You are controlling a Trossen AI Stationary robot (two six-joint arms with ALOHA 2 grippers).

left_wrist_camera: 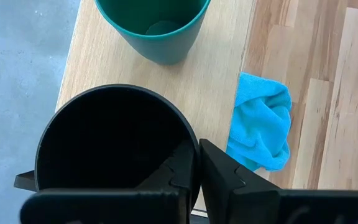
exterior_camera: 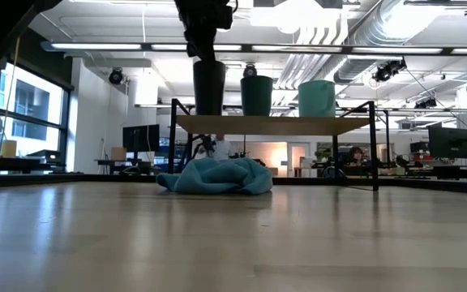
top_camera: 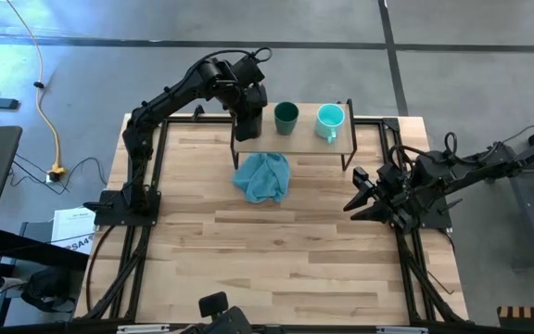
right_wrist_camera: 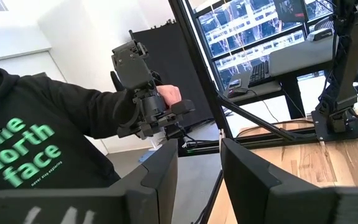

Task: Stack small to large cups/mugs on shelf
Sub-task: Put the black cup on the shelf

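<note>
Left end effector (left_wrist_camera: 194, 180) clamped on the rim of the black cup (top_camera: 248, 121), at the left end of the shelf (top_camera: 304, 141). Next on the shelf, dark teal-green cup (top_camera: 286, 117), then light turquoise mug (top_camera: 329, 121), all upright. Blue cloth (top_camera: 262, 177) on the tabletop (top_camera: 276, 260) just in front. Right end effector (top_camera: 358, 197) waiting at the right edge, fingers apart, holding nothing.

Bright overhead strip lights (exterior_camera: 242, 49), glossy glare across tabletop (exterior_camera: 233, 235).
</note>
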